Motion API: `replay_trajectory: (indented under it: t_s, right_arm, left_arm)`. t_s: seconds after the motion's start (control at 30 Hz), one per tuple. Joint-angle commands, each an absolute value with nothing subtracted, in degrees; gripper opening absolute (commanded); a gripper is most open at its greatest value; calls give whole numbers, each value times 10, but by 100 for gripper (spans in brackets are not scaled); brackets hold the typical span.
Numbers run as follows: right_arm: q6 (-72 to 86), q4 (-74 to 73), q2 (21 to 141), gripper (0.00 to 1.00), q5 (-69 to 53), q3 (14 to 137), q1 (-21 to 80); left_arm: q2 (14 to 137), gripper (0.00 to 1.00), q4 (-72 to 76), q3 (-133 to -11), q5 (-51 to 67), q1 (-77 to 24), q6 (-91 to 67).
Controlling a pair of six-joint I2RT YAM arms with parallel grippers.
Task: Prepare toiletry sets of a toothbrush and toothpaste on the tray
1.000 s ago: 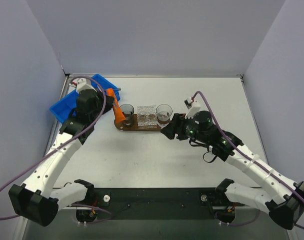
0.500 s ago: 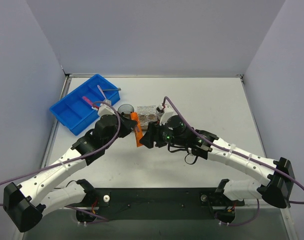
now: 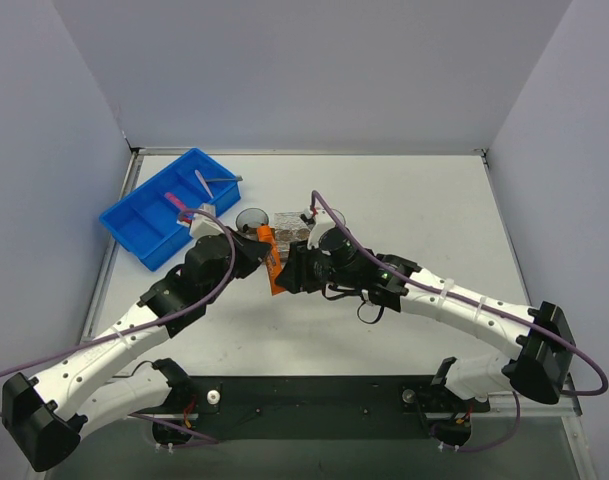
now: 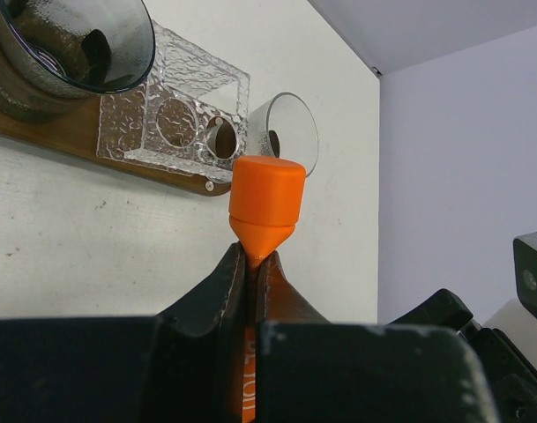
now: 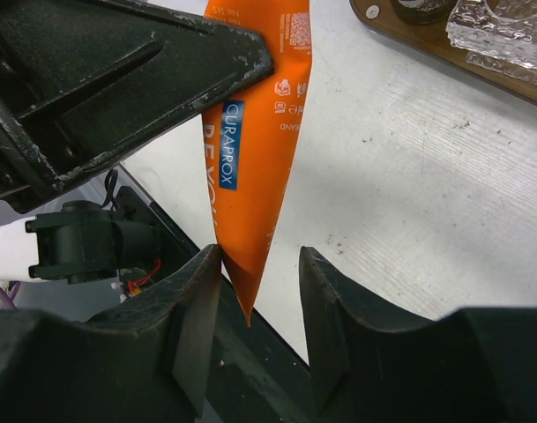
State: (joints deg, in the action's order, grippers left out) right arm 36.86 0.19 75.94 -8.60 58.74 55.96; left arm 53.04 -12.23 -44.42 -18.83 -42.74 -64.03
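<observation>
My left gripper (image 3: 265,256) is shut on the orange toothpaste tube (image 3: 273,262) and holds it above the table, just in front of the dark-brown tray (image 3: 290,238). In the left wrist view the tube's cap (image 4: 266,194) sticks out past my gripper (image 4: 252,261). My right gripper (image 5: 259,264) is open with the tube's flat end (image 5: 250,264) between its fingers, against one pad (image 5: 197,291). The tray (image 4: 70,137) carries two glass cups (image 4: 74,35) and a clear holder (image 4: 175,115). Thin pink (image 3: 176,201) and lavender (image 3: 202,181) brushes lie in the blue bin.
The blue plastic bin (image 3: 144,225) stands at the back left of the table. Both arms meet in the middle, in front of the tray. My left gripper's black fingers (image 5: 118,79) fill the upper left of the right wrist view.
My left gripper carried the tube from beside the bin to in front of the tray. My right gripper moved left from the tray's right end to the tube's flat end.
</observation>
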Motion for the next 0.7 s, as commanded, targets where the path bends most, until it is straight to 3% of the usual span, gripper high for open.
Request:
replay_trajectory:
  t_s: [0.0, 0.57, 0.67]
  right_arm:
    - [358, 11, 770, 34, -82, 609, 561]
    - [345, 8, 773, 37, -127, 608, 558]
    - [345, 11, 773, 33, -134, 606, 555]
  left_arm:
    - [511, 5, -73, -446, -191, -431, -657]
    - [511, 6, -64, -439, -174, -431, -664]
    - [511, 6, -63, -437, -171, -431, -665]
